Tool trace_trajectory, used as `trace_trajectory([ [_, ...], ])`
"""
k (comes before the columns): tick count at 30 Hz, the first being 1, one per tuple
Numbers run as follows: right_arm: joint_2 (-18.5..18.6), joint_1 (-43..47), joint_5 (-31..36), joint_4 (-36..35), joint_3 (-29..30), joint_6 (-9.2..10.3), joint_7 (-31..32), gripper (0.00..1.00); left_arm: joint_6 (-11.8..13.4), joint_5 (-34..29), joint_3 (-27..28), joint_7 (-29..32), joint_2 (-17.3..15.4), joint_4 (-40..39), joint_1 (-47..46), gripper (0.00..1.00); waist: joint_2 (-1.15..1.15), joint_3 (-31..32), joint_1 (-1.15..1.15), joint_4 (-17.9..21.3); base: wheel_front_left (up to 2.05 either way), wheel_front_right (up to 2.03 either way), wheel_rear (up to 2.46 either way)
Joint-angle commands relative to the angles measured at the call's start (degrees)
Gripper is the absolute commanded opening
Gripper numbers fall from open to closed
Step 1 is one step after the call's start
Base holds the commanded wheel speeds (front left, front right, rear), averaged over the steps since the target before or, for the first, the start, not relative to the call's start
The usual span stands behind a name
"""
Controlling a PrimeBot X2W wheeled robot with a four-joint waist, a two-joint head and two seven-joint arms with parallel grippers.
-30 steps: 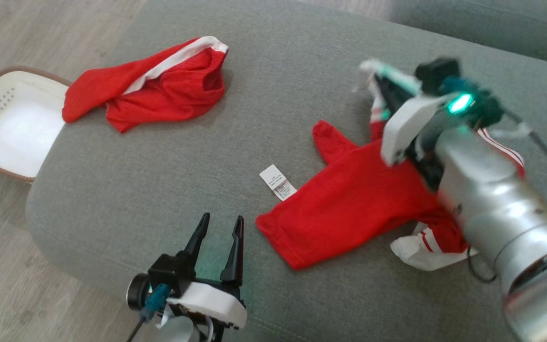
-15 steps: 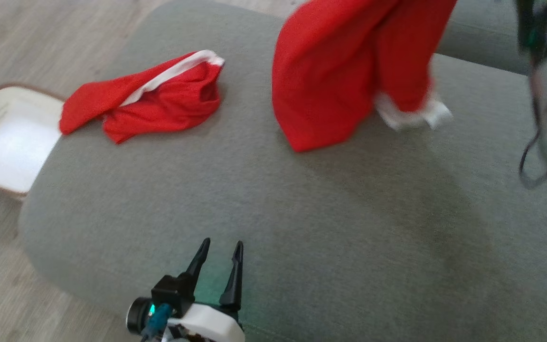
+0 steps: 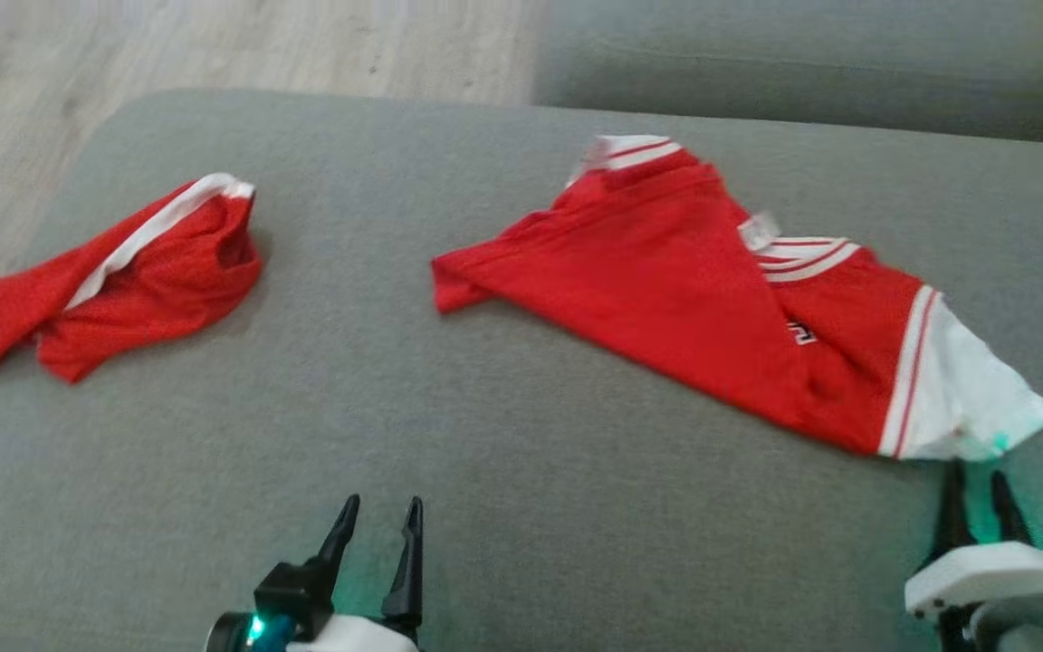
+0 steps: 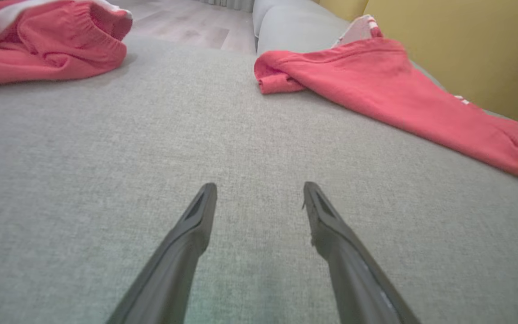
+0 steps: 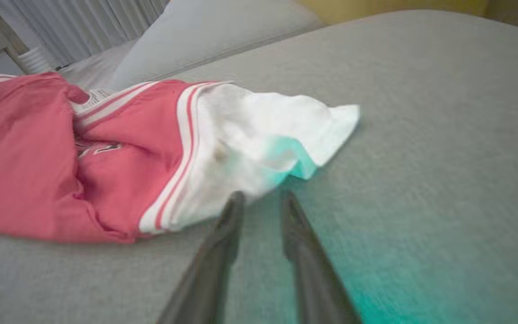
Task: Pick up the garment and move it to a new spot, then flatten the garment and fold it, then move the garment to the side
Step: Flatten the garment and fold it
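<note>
Shirt cloth lay just beyond our right gripper. That gripper sat at the near right of the cushion, its two fingers parted by a narrow gap with nothing between them that we could see. The tips pointed at the near edge of the white sleeve, very close to it, though blur kept us from telling whether they touched. Our left gripper rested at the near middle, fingers spread wide over bare cushion, holding nothing and well apart from any cloth.

From the sleeve the shirt ran away toward the far left. We saw its red body, a striped collar on the far side, and a rolled hem corner toward the middle of the cushion. One half lay doubled over the other, so it was not flat. Well to the left sat a crumpled pair of red shorts.

We judged the shirt light, limp and thin. It would drape and bunch from any single pinch, and drag rather than slide on the rough cushion, but it was not fragile. For flattening, we thought the best holds were the firmer edges: the sleeve cuff for the right gripper and the hem corner for the left. Each would be pinched through one layer and the two drawn apart.
</note>
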State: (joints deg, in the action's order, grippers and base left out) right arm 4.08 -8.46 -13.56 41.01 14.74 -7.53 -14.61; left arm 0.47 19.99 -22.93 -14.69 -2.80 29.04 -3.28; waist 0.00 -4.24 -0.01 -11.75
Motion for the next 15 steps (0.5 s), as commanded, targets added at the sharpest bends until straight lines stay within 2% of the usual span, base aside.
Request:
trace_trajectory([
  [1, 0.1, -3.5, 1.1, -2.8, -0.8, 0.04, -0.4, 1.00, -0.3, -0.9, 2.5, -0.3, -0.1, -1.2, -0.8, 1.00, 0.00, 1.5, 0.01, 2.1, 0.00, 0.00, 0.00],
  [6, -0.9, -1.4, 4.2, -5.9, -2.3, 0.04, -0.4, 1.00, -0.5, -1.5, 3.7, -0.3, -0.1, -1.2, -0.2, 1.00, 0.00, 2.6, 0.01, 3.7, 0.00, 0.00, 0.00],
  [11, -1.1, -5.3, 4.8, -8.0, -10.2, 0.04, -0.4, 1.00, -0.7, -1.8, 3.6, -0.3, -0.1, -1.5, -0.8, 1.00, 0.00, 1.9, 0.01, 3.9, 0.00, 0.00, 0.00],
  [15, 0.3, -12.1, 3.1, -3.4, -16.5, 0.04, 1.4, 1.00, -0.7, -1.6, 2.7, -0.3, -0.1, -2.0, -2.2, 1.00, 0.00, 0.1, 0.01, 2.7, 0.00, 0.00, 0.00],
])
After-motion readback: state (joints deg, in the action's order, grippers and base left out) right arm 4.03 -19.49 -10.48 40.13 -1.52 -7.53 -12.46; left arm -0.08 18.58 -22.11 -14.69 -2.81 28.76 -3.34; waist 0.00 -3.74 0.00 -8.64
